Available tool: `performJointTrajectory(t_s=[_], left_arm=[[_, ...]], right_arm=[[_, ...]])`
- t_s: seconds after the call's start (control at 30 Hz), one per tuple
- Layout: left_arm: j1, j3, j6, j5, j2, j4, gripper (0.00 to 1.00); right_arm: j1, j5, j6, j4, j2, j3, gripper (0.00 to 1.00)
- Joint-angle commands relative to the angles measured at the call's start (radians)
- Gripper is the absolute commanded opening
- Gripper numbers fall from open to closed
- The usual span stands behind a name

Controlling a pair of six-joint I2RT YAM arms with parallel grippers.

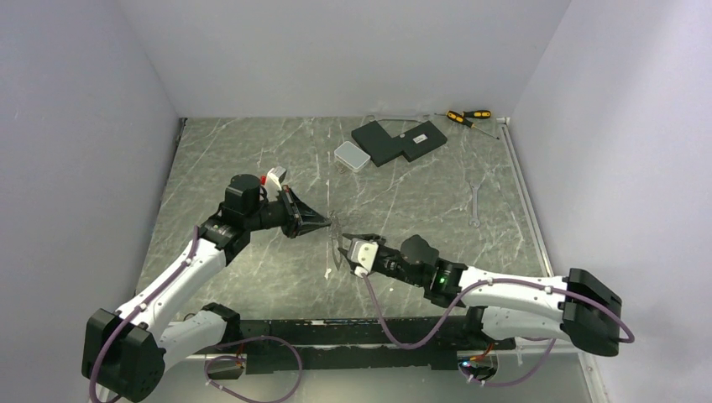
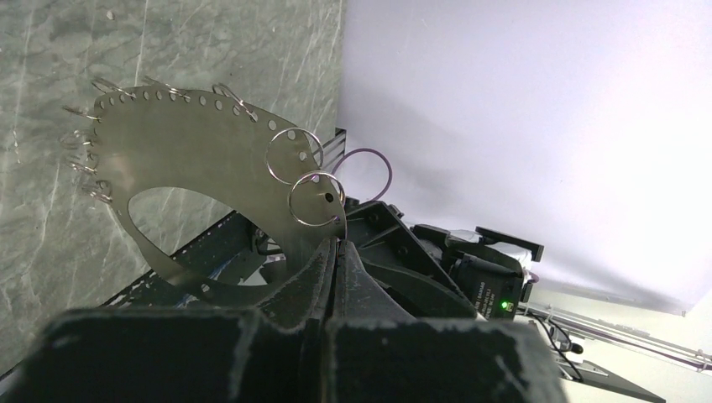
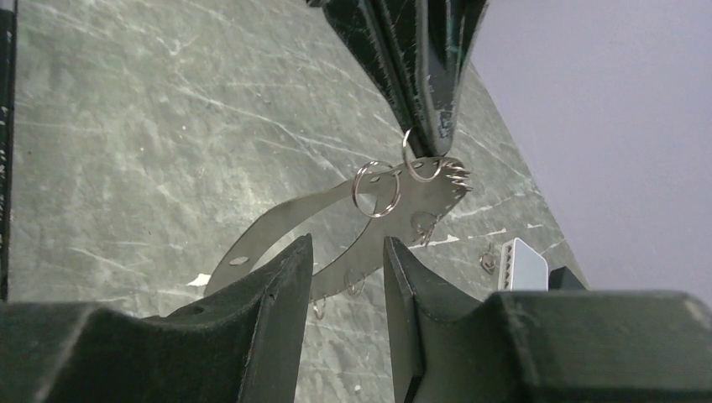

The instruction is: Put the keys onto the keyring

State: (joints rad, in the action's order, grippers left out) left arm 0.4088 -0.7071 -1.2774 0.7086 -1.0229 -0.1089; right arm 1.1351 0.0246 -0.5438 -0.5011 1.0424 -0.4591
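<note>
Your left hand (image 2: 337,243) is clamped on one tip of the flat silvery crescent-shaped keyring plate (image 2: 193,159). It holds the plate clear of the grey marbled surface (image 1: 252,151), likely so its holes face your right hand (image 3: 347,256), whose fingers stand apart and empty just beneath it.

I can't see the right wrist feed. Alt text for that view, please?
The shut left gripper reaches in from the top, pinching the tip of the keyring plate, a flat silvery crescent with holes and small split rings, above the marble table. The right gripper, open, frames the plate's lower arm between its fingers in the foreground.
</note>
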Motion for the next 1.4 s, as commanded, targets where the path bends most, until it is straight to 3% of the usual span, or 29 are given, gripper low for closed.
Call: performJointTrajectory(t_s=[0.0,1.37], left_arm=[[-0.005,-0.016,-0.018,0.007,0.005,0.068,0.0],[-0.005,0.01,-0.051,-0.001,-0.005,0.101,0.0]], right_arm=[[0.008,-0.022,-0.055,-0.162,0.044,0.007,0.4],[0.149,-0.376,-0.293,-0.391,0.225,-0.054,0.42]])
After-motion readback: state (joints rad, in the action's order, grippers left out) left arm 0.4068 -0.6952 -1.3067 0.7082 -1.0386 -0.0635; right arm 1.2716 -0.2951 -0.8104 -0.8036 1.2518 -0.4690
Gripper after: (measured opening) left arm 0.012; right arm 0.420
